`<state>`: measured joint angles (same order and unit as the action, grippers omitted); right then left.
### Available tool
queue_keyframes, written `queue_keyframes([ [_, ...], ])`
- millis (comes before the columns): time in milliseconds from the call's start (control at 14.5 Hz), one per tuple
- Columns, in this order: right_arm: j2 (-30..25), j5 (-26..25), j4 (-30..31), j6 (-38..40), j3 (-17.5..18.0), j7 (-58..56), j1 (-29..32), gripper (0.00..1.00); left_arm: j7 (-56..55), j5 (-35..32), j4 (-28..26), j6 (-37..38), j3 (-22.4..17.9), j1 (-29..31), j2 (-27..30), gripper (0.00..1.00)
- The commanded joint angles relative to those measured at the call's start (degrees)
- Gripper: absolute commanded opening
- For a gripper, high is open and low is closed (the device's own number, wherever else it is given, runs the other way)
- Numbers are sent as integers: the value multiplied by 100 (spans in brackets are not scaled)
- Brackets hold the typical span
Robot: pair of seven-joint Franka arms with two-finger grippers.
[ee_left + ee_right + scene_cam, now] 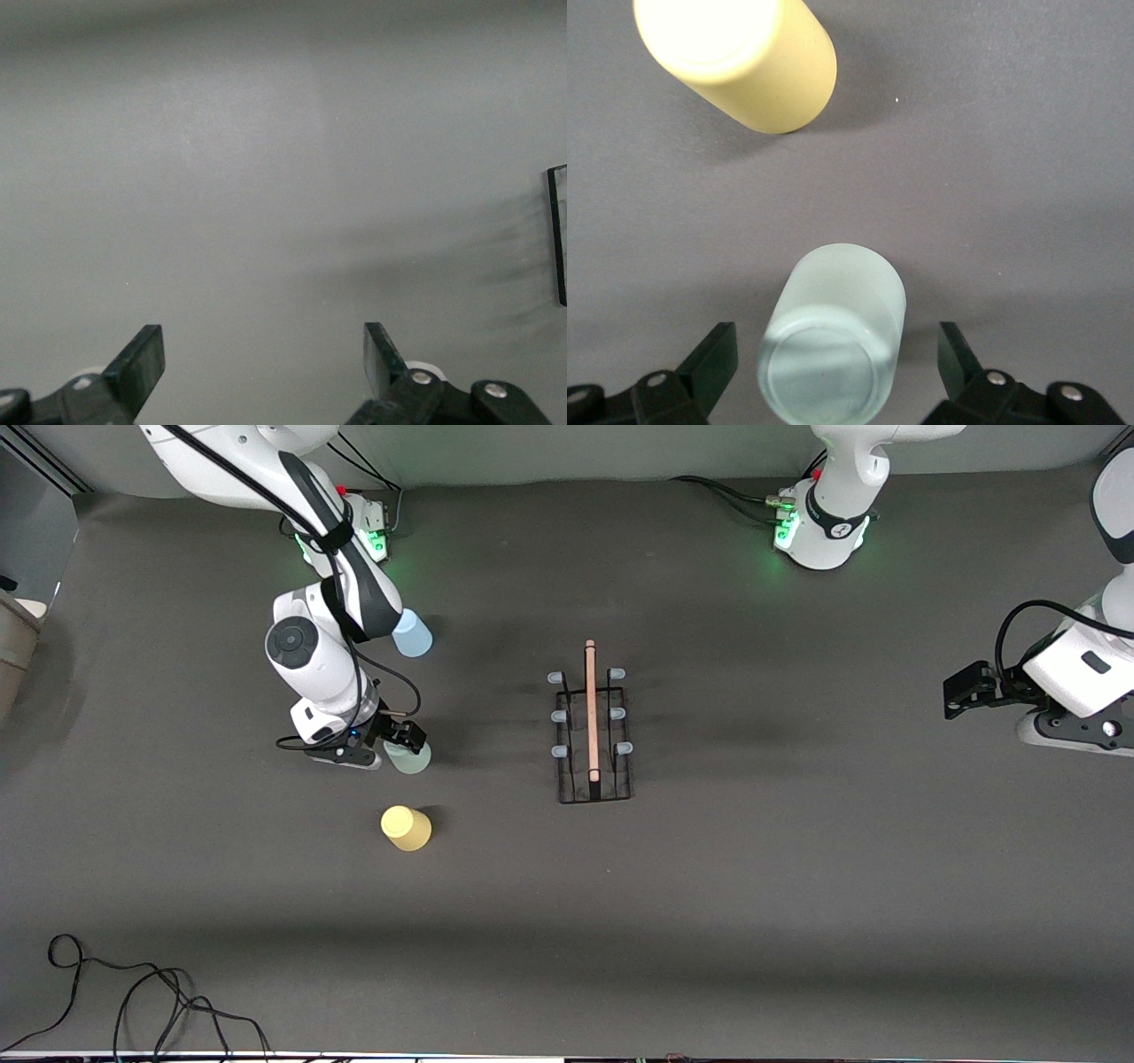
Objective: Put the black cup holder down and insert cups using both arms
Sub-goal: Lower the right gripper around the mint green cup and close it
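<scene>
From the front view I see the black wire cup holder [593,731] with its pale wooden bar handle standing mid-counter on the dark grey counter [797,886], all six whitish-capped prongs bare, so I judge the rack placed and the cup work just starting. The right gripper [403,744] is low over the pale green plastic tumbler [409,757], which sits toward the right arm's end of the counter; the yellow plastic tumbler [406,828] stands nearer the camera than it, and the light blue plastic tumbler [412,634] farther, partly covered by the right arm. The left gripper [966,689] waits over bare counter at the left arm's end, well apart from the rack. In the left wrist view its jaws are spread with nothing between them, and only a sliver of the rack [558,235] shows at the edge. In the right wrist view the jaws are spread either side of the green tumbler [833,341], not touching it; it stands mouth down, I think, which suits dropping it over a prong. The yellow tumbler [740,57] is cut off by the frame.
</scene>
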<state>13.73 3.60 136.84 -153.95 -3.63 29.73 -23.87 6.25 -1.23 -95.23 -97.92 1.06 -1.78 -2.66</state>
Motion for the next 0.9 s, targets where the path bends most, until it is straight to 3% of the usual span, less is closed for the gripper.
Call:
queue_keyframes([
  [0, 157, 44, -25, -118, -33, -12, -48, 100, -1, -53, 198, 159, -9, -50, -68, 100],
  [138, 183, 44, -17, -92, -33, -11, -57, 95, -1, -53, 198, 168, -9, -42, -94, 100],
  [207, 174, 44, -25, -74, -24, -11, -57, 72, -1, -53, 198, 168, -9, -42, -103, 100],
  [276, 139, 44, -25, -48, -15, -11, -65, 38, -10, -53, 198, 168, -9, -50, -103, 100],
  [345, 96, 44, -25, -13, -7, -3, -65, 16, -1, -53, 198, 168, -9, -50, -103, 100],
  [414, -18, 44, -25, 57, -6, 6, -74, 4, -1, -53, 198, 168, -9, -50, -103, 100],
  [621, -571, 149, -148, 802, 11, 85, -65, 0, -1, -36, 180, 150, -9, -59, -120, 100],
  [828, -1134, 571, -516, 1917, 11, 120, -83, 0, -1, -36, 171, 150, -9, -42, -147, 100],
])
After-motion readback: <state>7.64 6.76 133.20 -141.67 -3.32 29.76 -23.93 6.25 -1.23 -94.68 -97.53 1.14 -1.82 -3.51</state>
